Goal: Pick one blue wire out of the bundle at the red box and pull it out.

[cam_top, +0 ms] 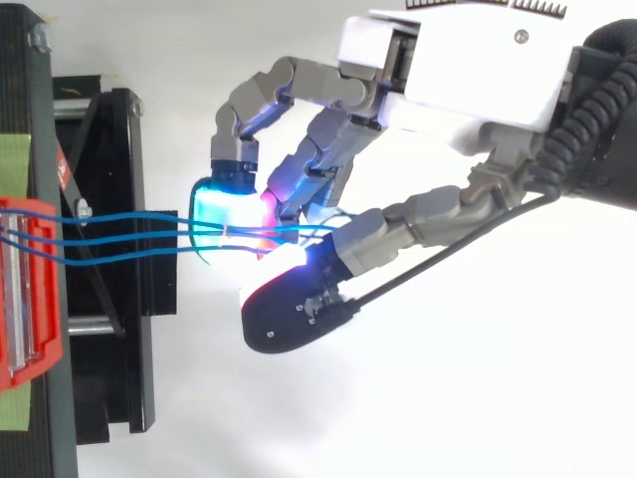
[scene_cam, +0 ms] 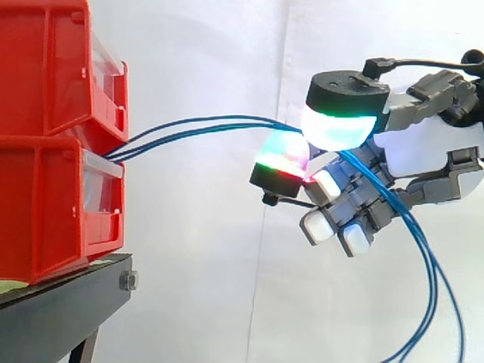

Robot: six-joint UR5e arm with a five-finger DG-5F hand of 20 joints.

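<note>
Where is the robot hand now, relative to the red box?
Side view: the robot hand is right of the red bins, apart from them, pinching the blue wires that stretch across from the bins' front.

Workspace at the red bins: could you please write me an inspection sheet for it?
Surface: black stand carrying the bins.
Job's things: stacked red bins; blue wires leaving their front.
Clutter: green tape on the stand.
Hand: hand, glowing pads pinched on the wires.
Cables: wires span from bins to hand, then hang down past it.
Surroundings: white curtain.
</note>
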